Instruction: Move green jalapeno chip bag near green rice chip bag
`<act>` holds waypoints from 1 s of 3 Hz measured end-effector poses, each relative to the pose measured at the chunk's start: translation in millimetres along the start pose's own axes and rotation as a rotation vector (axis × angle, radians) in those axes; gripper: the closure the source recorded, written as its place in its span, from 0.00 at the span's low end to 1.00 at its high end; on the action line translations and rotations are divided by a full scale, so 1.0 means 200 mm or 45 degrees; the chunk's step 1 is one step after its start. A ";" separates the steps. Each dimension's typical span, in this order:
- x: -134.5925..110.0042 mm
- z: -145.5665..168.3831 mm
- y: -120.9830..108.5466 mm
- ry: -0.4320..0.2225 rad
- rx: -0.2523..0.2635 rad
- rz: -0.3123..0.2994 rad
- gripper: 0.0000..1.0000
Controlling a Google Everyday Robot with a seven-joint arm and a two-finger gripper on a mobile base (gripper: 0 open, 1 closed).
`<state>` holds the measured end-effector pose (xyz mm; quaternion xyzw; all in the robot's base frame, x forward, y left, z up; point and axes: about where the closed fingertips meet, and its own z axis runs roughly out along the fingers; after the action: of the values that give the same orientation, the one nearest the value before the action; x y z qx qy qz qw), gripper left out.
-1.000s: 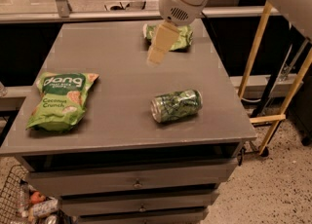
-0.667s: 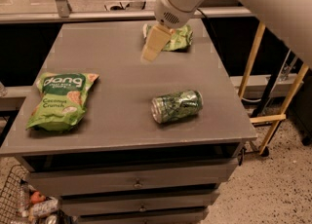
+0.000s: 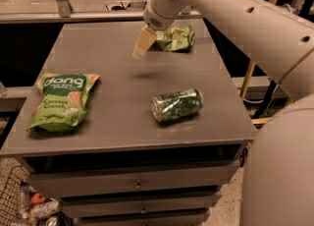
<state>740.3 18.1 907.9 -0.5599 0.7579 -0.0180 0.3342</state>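
Note:
The green jalapeno chip bag (image 3: 177, 38) is small, wrinkly and glossy green, and lies at the far right of the grey table top (image 3: 117, 122). My gripper (image 3: 144, 43) hangs above the table just left of that bag, on the white arm coming in from the upper right; its shadow falls on the table below it. The arm's wrist hides the bag's upper left edge. The green rice chip bag (image 3: 61, 99), larger and light green with "dang" and "Coconut Crunch" on it, lies flat at the near left of the table, well apart from the gripper.
A shiny green drink can (image 3: 177, 104) lies on its side at the near right of the table. The table has drawers (image 3: 140, 185) under it. A wire basket with items (image 3: 29, 205) stands on the floor at lower left. A wooden frame (image 3: 250, 72) stands to the right.
My gripper has moved left, off the jalapeno bag, so more of the bag shows. The bags and the can have not moved.

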 end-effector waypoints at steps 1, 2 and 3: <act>0.06 0.11 -0.10 0.036 0.094 0.078 0.00; 0.11 0.19 -0.17 0.070 0.157 0.142 0.00; 0.17 0.26 -0.23 0.097 0.183 0.186 0.00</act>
<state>800.1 -9.7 870.2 -0.4766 0.8057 -0.0692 0.3449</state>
